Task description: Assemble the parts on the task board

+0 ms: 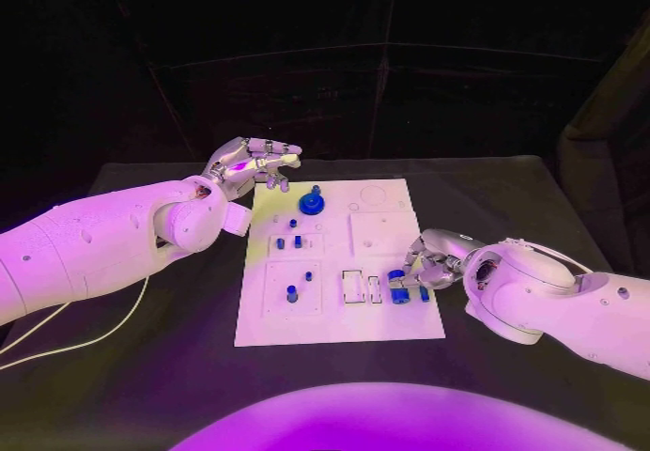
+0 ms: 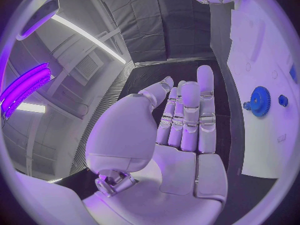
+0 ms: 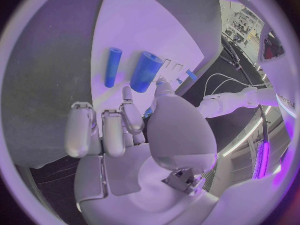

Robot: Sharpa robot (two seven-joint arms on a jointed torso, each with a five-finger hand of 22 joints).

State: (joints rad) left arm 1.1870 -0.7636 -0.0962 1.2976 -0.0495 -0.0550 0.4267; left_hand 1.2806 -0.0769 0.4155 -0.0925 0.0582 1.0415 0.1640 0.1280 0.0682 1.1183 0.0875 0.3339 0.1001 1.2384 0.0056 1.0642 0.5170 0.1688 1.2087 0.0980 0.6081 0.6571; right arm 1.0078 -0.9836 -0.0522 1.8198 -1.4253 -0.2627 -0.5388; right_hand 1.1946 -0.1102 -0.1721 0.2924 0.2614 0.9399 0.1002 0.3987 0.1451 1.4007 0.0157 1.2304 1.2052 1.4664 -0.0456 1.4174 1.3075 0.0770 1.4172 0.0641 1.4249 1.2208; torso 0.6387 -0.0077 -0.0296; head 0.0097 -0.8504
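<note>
The right silver hand [image 1: 431, 263], fingers curled in and gripping nothing, is hovering at the white task board's [image 1: 339, 324] lower-right edge, just beside the thick blue cylinder part [image 1: 400, 293]; the open, empty left hand [image 1: 252, 165] is waiting upper left.

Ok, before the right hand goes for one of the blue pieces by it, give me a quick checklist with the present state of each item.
1. Left hand holds nothing: ok, its fingers are apart and bare in the left wrist view.
2. Left hand is out of the way of the right: ok, it hangs at the white board's far left corner, away from the near right part.
3. Right hand holds nothing: ok, the right wrist view shows its fingers curled loosely with nothing in them.
4. Thick blue cylinder and thin blue rod lie free on the board: ok.
5. Blue gear seated properly: cannot tell.
</note>
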